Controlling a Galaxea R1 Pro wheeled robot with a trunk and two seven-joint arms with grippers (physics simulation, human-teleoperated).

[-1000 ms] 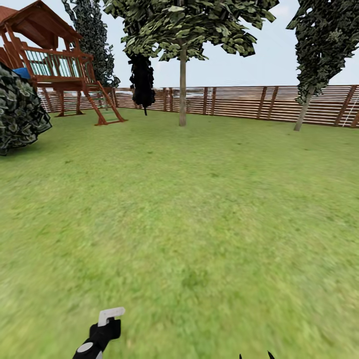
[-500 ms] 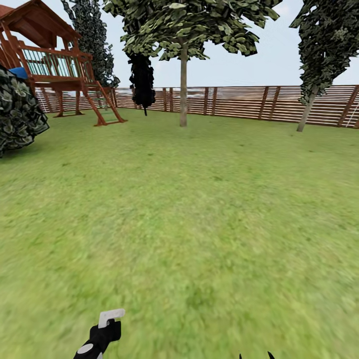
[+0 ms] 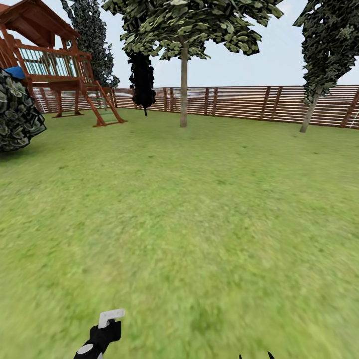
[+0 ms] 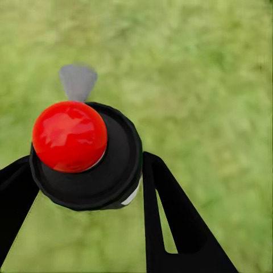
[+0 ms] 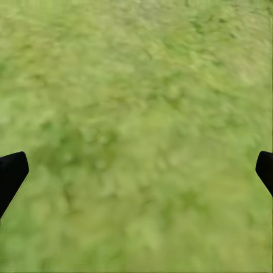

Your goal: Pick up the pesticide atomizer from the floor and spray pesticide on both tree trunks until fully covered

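Observation:
The pesticide atomizer [image 3: 110, 316] is at the bottom left of the head view, its white part pointing forward, and my left gripper [image 3: 99, 338] is shut on it. In the left wrist view the atomizer [image 4: 85, 153] shows a red ball on a black round cap, held between black fingers [image 4: 168, 219]. My right gripper [image 3: 255, 356] pokes in at the bottom edge; its tips sit far apart over grass, so it is open [image 5: 136, 170]. Two trees stand far ahead by the fence: one tree trunk [image 3: 184, 89] near the middle, and another leaning tree trunk [image 3: 308, 113] at the right.
A wide green lawn [image 3: 199, 209] stretches ahead to a brown slatted fence [image 3: 239, 102]. A wooden play tower with ladder [image 3: 55, 65] stands at the back left, a round bush [image 3: 17, 112] at the left edge, and a dark narrow tree [image 3: 142, 80] by the fence.
The whole head view has shifted a little: the bush slides left and the trees drift right, so the camera has moved. Both grippers keep their places in the picture.

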